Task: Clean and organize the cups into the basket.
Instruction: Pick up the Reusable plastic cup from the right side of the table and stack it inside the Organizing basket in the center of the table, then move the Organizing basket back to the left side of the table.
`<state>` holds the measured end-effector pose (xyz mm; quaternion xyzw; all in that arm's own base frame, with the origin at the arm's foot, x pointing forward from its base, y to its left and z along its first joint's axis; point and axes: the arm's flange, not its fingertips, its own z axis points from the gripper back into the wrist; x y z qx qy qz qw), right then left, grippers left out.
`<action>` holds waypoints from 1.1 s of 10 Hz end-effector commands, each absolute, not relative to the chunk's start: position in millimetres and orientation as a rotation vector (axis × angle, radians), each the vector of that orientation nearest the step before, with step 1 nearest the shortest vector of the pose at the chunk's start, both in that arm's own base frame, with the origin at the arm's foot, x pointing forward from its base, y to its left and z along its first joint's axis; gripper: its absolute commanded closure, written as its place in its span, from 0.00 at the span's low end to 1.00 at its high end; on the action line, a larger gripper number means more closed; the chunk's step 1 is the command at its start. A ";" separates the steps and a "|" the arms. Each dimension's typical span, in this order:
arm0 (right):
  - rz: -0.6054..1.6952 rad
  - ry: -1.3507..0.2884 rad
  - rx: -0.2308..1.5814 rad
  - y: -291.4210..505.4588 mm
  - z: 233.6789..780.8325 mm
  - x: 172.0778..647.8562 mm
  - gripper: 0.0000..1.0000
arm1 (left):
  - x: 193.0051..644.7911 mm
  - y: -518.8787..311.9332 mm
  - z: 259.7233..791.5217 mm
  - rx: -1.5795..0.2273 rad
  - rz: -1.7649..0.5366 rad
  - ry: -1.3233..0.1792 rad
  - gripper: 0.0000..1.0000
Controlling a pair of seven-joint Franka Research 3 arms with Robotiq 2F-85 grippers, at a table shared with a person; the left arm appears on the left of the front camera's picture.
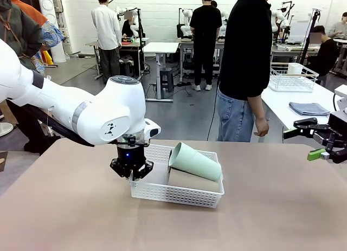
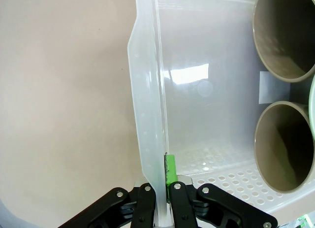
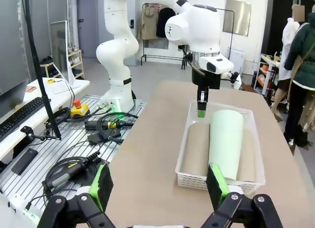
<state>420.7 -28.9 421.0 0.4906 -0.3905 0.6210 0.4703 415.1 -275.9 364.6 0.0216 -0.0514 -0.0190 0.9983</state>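
Note:
The white lattice basket (image 1: 179,194) sits mid-table. Two tan cups (image 1: 192,180) lie side by side in it, and a mint green cup (image 1: 195,161) lies on top of them, its mouth toward my left arm. My left gripper (image 1: 132,167) is shut on the basket's left wall. In the left wrist view its fingers (image 2: 170,171) pinch that wall (image 2: 147,114), with both tan cup mouths (image 2: 285,36) (image 2: 283,146) at the right. My right gripper (image 1: 320,145) hangs open off the table's right side. The right wrist view shows its open gripper (image 3: 160,186) facing the basket (image 3: 197,181), green cup (image 3: 225,142) and left gripper (image 3: 202,107).
A person (image 1: 246,61) in a black shirt and jeans stands at the far side, hands down. On a white table at the back right are a wire-rack basket (image 1: 293,77) and a folded grey cloth (image 1: 309,108). Bare brown tabletop (image 1: 70,207) surrounds the basket.

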 end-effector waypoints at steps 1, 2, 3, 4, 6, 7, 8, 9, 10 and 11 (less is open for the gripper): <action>1.526 -0.953 1.220 -28.1 421.2 424.8 0.00 | 414.3 -278.0 365.6 0.049 -0.036 -0.112 1.00; 1.526 -0.953 1.220 -28.1 421.2 424.8 0.00 | 414.3 -278.0 365.6 0.049 -0.036 -0.112 1.00; 1.526 -0.953 1.220 -28.1 421.2 424.8 0.00 | 414.3 -278.0 365.6 0.049 -0.036 -0.112 1.00; 1.526 -0.953 1.220 -28.1 421.2 424.8 0.00 | 414.3 -278.0 365.6 0.049 -0.036 -0.112 1.00; 1.526 -0.953 1.220 -28.1 421.2 424.8 0.00 | 414.3 -278.0 365.6 0.049 -0.036 -0.112 1.00; 1.526 -0.953 1.220 -28.1 421.2 424.8 0.00 | 414.3 -278.0 365.6 0.049 -0.036 -0.112 1.00; 1.526 -0.953 1.220 -28.1 421.2 424.8 0.00 | 414.3 -278.0 365.6 0.049 -0.036 -0.112 1.00; 1.526 -0.953 1.220 -28.1 421.2 424.8 0.00 | 414.3 -278.0 365.6 0.049 -0.036 -0.112 1.00; 1.526 -0.953 1.220 -28.1 421.2 424.8 0.00 | 414.3 -278.0 365.6 0.049 -0.036 -0.112 1.00; 1.526 -0.953 1.220 -28.1 421.2 424.8 0.00 | 414.3 -278.0 365.6 0.049 -0.036 -0.112 1.00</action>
